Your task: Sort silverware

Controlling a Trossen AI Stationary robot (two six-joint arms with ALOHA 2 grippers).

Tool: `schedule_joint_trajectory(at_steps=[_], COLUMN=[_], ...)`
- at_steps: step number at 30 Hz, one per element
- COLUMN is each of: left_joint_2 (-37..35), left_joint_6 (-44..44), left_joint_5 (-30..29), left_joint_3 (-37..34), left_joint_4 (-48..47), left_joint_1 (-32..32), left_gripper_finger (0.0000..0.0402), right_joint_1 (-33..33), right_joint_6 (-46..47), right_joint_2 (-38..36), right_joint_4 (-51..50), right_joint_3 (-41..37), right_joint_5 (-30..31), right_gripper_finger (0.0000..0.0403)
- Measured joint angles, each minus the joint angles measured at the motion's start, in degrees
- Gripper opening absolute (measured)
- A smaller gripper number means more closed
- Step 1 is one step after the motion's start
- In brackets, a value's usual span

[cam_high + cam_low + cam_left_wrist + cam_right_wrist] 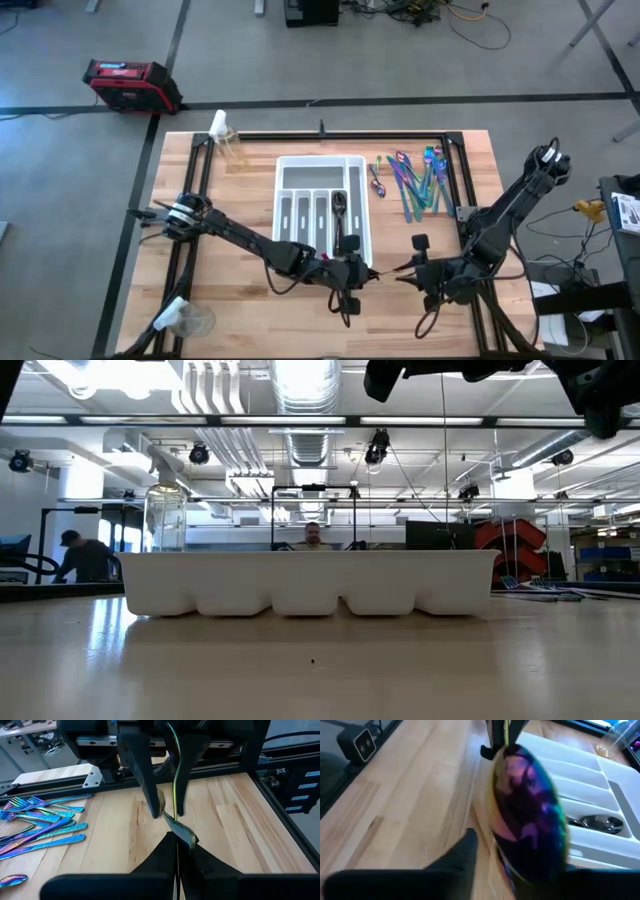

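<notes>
Both arms meet just off the near end of the white cutlery tray, low over the wooden surface. The right claw reaches in toward the tray's near corner, and its wrist camera is filled by the iridescent purple-teal bowl of a spoon held in the left claw and standing upright, with the tray's compartments right behind it. The left claw faces it from the other side: in the left wrist view its own fingers, at the bottom, are closed on the spoon's handle, and the right claw's two dark fingers are spread a little around the spoon. So the spoon hangs between the two claws, just clear of the tray's near end. Inside the tray, one dark spoon lies in a long slot on the side nearest the loose pile. That pile of silverware, iridescent forks and spoons, rests on the surface just beside the tray. A clear spray bottle stands beyond the tray's far corner. Past the tray, people show in the room.
</notes>
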Motion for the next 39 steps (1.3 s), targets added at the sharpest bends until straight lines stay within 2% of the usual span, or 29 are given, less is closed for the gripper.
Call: schedule_joint_trajectory(at_steps=[1,3,12,17,21,25,29,33,39], left_joint_2=[0.0,0.0,-0.03,-0.17,-0.42,-1.66,-3.55,-5.1,-5.09], left_joint_6=[0.0,0.0,0.24,-0.77,-1.76,-4.84,-11.53,-18.32,-24.66], left_joint_5=[0.0,0.0,-0.02,-0.91,-2.64,-6.46,-12.41,-17.11,-19.86], left_joint_3=[0.0,0.0,0.0,0.0,0.0,0.0,0.0,0.0,-0.02], left_joint_4=[0.0,-0.02,-0.44,-3.36,-5.71,-11.33,-20.87,-27.79,-32.5], left_joint_1=[0.0,-0.04,-0.12,-0.32,-0.7,-1.61,-3.27,-5.05,-6.34], left_gripper_finger=[0.0,0.0,0.0,0.0,0.0,0.0,0.0,0.0,0.0], right_joint_1=[0.02,0.02,0.0,0.02,0.86,3.67,7.25,9.26,9.79], right_joint_6=[-0.02,0.41,4.59,8.56,14.16,18.97,21.41,24.59,28.77], right_joint_2=[-0.04,-0.04,-0.06,0.67,5.04,12.25,19.44,25.39,33.98], right_joint_4=[-0.07,-1.19,-3.88,-4.74,-4.49,0.9,10.88,13.81,13.67], right_joint_3=[0.1,0.14,0.14,0.0,-0.23,-0.26,-0.08,1.68,4.58], right_joint_5=[0.0,0.0,-0.36,-6.6,-10.5,-11.31,-11.28,-11.0,-9.94], right_gripper_finger=[0.0029,0.001,0.0001,0.0004,0.0008,0.004,0.0099,0.015,0.0177])
